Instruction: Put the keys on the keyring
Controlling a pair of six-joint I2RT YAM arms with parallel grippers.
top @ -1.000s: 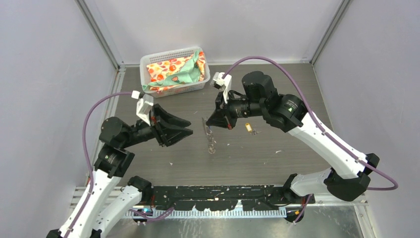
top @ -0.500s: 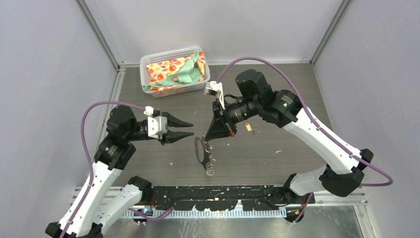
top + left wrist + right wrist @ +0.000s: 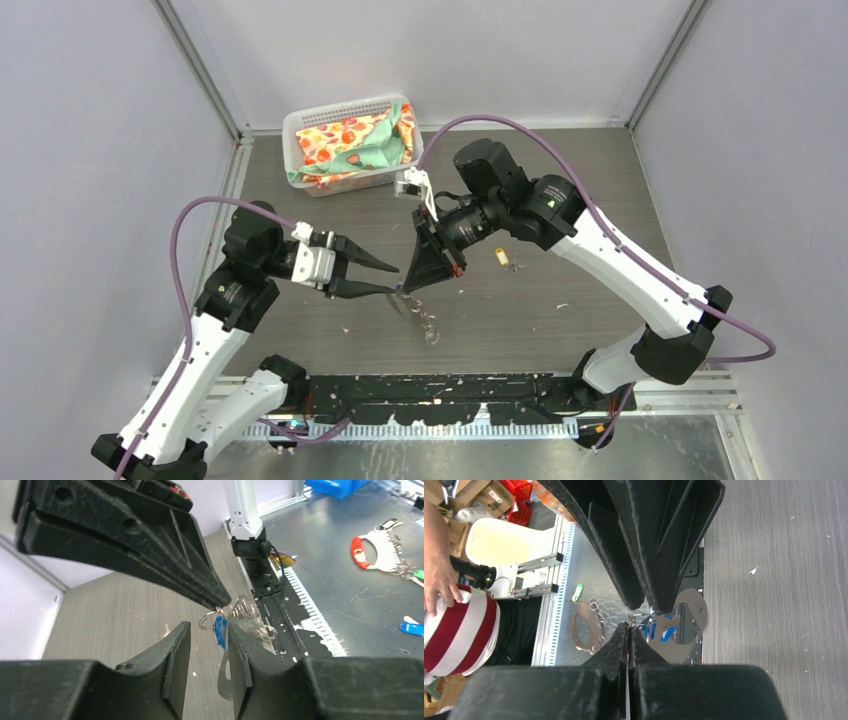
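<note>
Now the keyring (image 3: 686, 630) is off the table (image 3: 560, 200): a second ago it already hung near the middle of the top view, and it now hangs in the air a little left of and below that spot, its loose chain dangling under it. You can see the blue key (image 3: 220, 630) right against it in both wrist views, by the wire loop at its top, though whether it is properly threaded is too blurred to tell. The right gripper (image 3: 408, 288) is what lifted it; its fingers are pressed together on the keyring at the loop end and have carried it a little lower in the frame. Meanwhile the left gripper (image 3: 396, 279) has turned and shifted a little, and its tips now sit just beside the right's. Its fingers stand apart, with the keyring's pale plate hanging in the gap and leaning on one of them, not yet pinched. That reads as a handover or a two-handed hold being set up, so the ring can be steadied for threading. The yellow key (image 3: 503, 258) has not moved; it lies on the table just right of the right gripper, so that half of the job looks undone.
</note>
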